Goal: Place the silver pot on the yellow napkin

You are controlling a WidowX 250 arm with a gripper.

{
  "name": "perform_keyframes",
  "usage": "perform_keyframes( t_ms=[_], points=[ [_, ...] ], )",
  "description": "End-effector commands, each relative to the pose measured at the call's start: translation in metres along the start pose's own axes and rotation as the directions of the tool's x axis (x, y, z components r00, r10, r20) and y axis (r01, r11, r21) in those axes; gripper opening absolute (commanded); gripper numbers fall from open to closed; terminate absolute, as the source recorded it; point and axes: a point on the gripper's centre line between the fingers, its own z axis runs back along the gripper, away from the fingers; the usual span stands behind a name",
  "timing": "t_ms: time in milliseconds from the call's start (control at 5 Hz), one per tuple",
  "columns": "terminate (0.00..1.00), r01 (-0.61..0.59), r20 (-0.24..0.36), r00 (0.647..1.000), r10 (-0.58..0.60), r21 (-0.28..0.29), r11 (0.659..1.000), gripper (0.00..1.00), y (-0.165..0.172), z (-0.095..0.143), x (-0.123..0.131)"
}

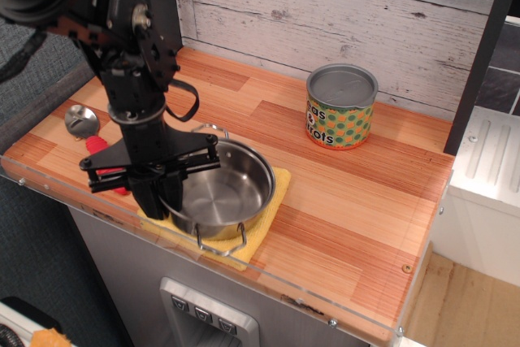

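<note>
- The silver pot (221, 193) is seen sitting on the yellow napkin (272, 209), lower left of centre in the frame, right by the front edge of the wooden counter (349, 201).
- Only bits of the napkin are shown: a strip along the pot's right side and a corner poking out under the near handle at the bottom.
- Two wire loop handles are spotted on the pot, one pointing toward the bottom of the frame, the other peeking out at the back near the arm.
- The pot is empty inside, just shiny steel.
- The gripper (154, 193) is placed at the pot's left rim, pointed straight down. The black fingers are at the rim, but the actual contact is hidden by the gripper body, so whether the rim is pinched can't be told.
- A red thing (97, 145) and a silver spoon-like piece (80, 119) are seen just left of the arm, partly covered by it.
- A tin can (341, 106) with a green and orange dotted label is parked upper right of centre, well apart from the pot, near the whitewashed plank wall (341, 6).
</note>
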Motion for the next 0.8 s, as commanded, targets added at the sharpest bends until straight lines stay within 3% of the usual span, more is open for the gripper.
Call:
perform_keyframes(
  t_ms=[0, 200, 400, 600],
  points=[
    [0.00, -0.003, 0.051, 0.999, 0.002, 0.003, 1.000, 1.00, -0.001, 0.024, 0.003],
    [0.00, 0.011, 0.096, 0.995, -0.011, -0.001, 1.000, 1.00, -0.007, 0.041, 0.009],
    [0.00, 0.083, 0.141, 0.986, -0.087, 0.032, 0.996, 1.00, -0.023, 0.061, 0.016],
    [0.00, 0.129, 0.145, 0.981, -0.132, 0.030, 0.991, 1.00, -0.036, 0.077, 0.021]
  ],
)
